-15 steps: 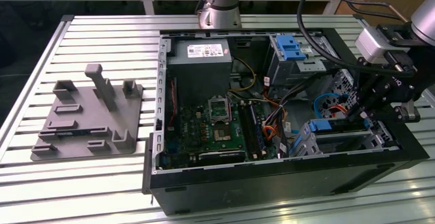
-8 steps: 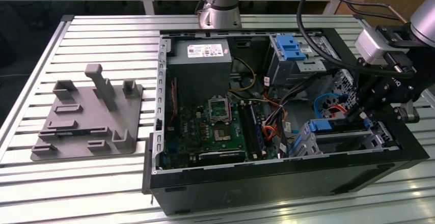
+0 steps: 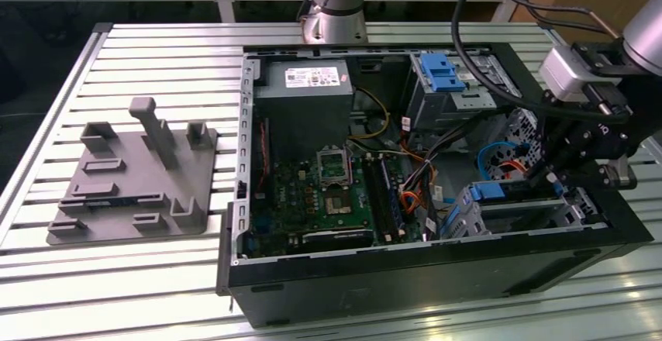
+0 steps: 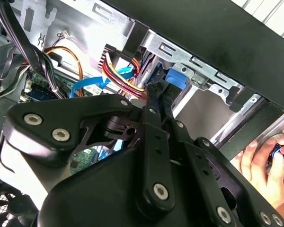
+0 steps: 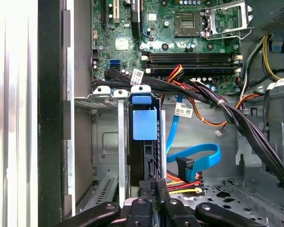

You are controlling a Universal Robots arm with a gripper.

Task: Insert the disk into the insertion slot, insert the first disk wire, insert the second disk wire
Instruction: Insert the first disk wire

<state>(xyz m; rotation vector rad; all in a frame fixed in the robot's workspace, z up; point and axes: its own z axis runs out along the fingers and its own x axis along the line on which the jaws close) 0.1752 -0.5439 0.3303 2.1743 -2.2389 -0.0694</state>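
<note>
Place: robotics lab bench, not a home or office.
Table: slotted aluminium profile table (image 3: 155, 54), my arm's base (image 3: 333, 19) at its far edge.
Workpiece: opened computer case (image 3: 414, 279), motherboard (image 3: 321, 186) bare, cables loose.
Fixture: grey jig plate (image 3: 124, 194) with posts, beside the case.
People: hand (image 4: 265, 165) at the case edge, second wrist view.

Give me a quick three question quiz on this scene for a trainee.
1. True or false: the silver disk in its bright blue plastic carrier sits in the low silver sheet-metal cage.
2. The grey fixture plate lies on which side of the black computer case: A) exterior view's left, B) exterior view's right?
3. What colour is the flat cable nearest the black pincer?
Key: 1 true; 2 A; 3 blue.
</note>
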